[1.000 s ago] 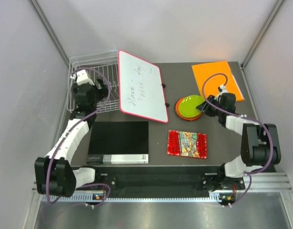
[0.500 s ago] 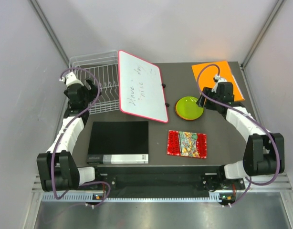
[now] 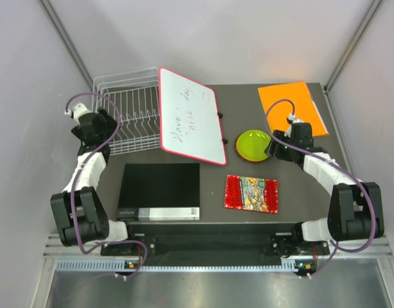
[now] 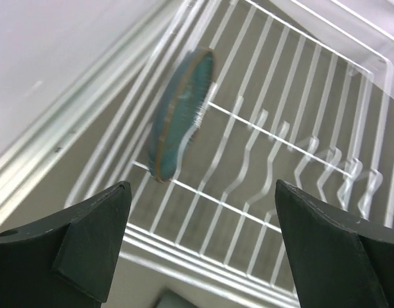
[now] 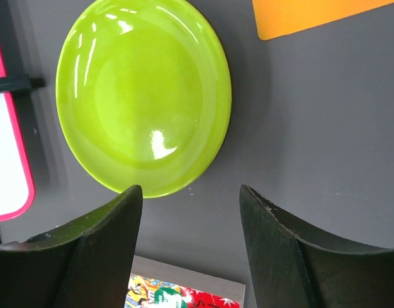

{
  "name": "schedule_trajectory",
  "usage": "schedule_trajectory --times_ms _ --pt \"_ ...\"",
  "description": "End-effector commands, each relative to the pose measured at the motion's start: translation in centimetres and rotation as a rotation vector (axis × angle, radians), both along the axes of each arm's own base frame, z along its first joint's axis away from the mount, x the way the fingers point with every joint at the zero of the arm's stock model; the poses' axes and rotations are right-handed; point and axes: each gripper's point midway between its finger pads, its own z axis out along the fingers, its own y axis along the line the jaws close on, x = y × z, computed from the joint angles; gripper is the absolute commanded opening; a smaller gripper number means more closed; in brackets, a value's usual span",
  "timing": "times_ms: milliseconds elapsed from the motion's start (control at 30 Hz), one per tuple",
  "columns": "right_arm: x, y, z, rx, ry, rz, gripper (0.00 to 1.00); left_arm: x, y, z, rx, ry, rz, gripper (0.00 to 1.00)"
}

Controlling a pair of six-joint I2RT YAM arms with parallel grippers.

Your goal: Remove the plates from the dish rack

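We see teal plate (image 4: pixel 181 115) upright on edge in rack (image 3: pixel 128 115); it lies ahead of left gripper (image 4: pixel 202 186), slightly left of gap, rim toward us; left arm nearer; jaws wide, empty; right gripper (image 5: pixel 190 189) apart, empty, above green plate (image 5: pixel 142 96) edge on table (image 5: pixel 325 160).

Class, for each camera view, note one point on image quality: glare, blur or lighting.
Left wrist view: the teal plate and the dish rack holding it look soft and hazy. Right wrist view: sharp, with white glare spots on the lime green plate. Top external view: evenly lit, no harsh glare on the whiteboard.
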Motion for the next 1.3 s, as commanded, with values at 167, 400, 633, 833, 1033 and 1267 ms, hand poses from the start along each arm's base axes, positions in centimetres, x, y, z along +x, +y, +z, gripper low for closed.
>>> schedule_trajectory --times_ms 167,400,633,833,1033,1267 --pt "1.4 1.3 1.6 0.069 -0.095 0.018 0.62 3.8 3.1 0.7 0.05 -0.09 0.083 0.92" --pt "2.1 1.3 1.2 0.056 -0.086 0.033 0.62 5.5 4.4 -1.0 0.085 -0.07 0.12 0.88" --pt "2.5 1.7 -0.2 0.076 -0.061 0.044 0.61 6.4 6.0 -2.4 0.179 -0.029 0.155 0.81" --pt "2.4 1.6 -1.3 0.064 -0.032 0.042 0.61 7.0 6.1 -3.7 0.213 -0.021 0.152 0.61" --pt "2.2 1.5 -1.9 0.06 -0.014 0.036 0.59 6.7 5.9 -4.7 0.235 -0.002 0.155 0.2" --pt "1.8 1.3 -2.5 0.056 0.001 0.03 0.59 6.7 4.0 -3.2 0.327 0.002 0.088 0.0"
